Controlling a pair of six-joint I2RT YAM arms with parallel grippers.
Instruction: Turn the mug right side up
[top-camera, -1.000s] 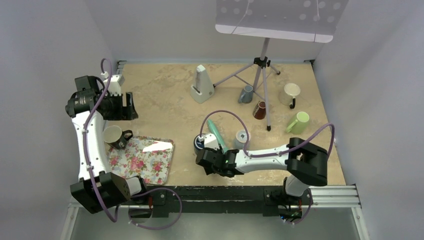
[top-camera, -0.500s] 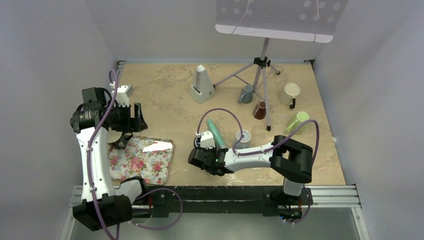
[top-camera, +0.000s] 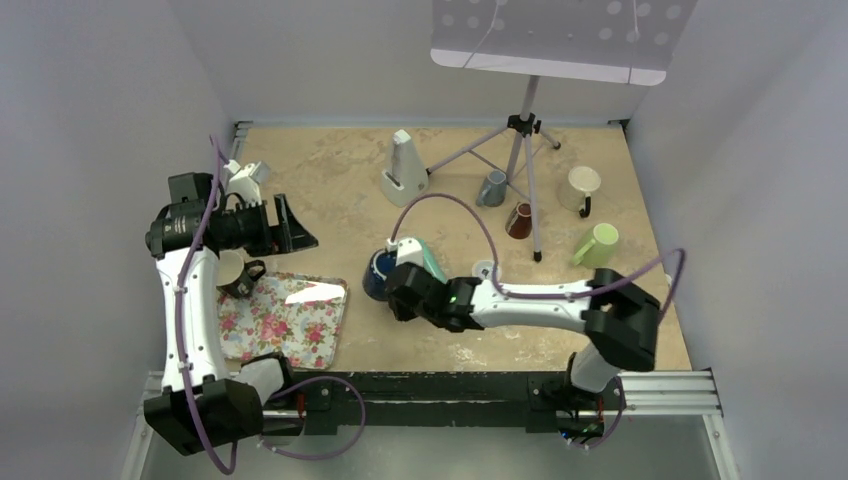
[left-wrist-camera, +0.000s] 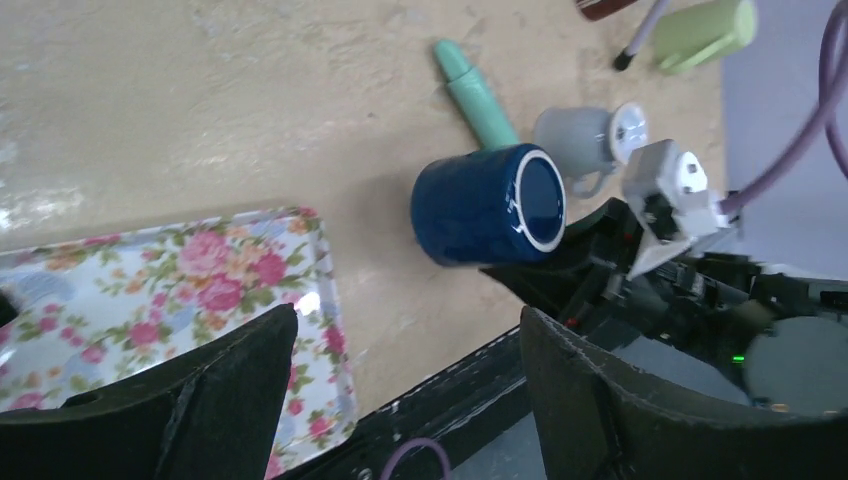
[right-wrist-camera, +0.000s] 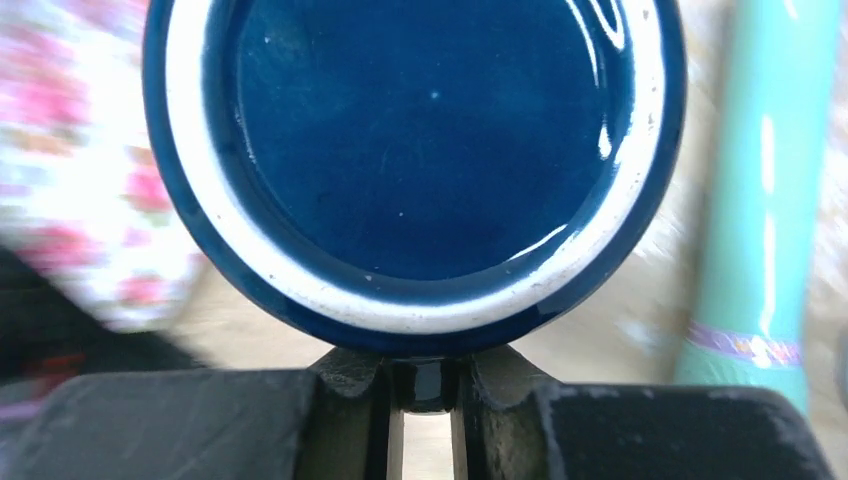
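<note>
Top view: dark blue glazed ceramic mug (top-camera: 378, 272) upside down, just right of the floral-print rectangular tray (top-camera: 300, 325), at the right gripper (top-camera: 397, 290). Left gripper (top-camera: 292, 228) is above the tray's far edge. Left wrist view: mug (left-wrist-camera: 487, 205) upside down, white-ringed base mostly up; left gripper (left-wrist-camera: 405, 330) spread wide, empty. Right wrist view: right gripper (right-wrist-camera: 425, 395) clamped on a narrow dark blue part of the mug (right-wrist-camera: 420, 150) below its base; teal plastic cylinder (right-wrist-camera: 760, 200) alongside.

Dark blue mug (left-wrist-camera: 480, 215), upside down, white-ringed base facing mostly up, handle pinched between the right gripper's near-closed jaws
</note>
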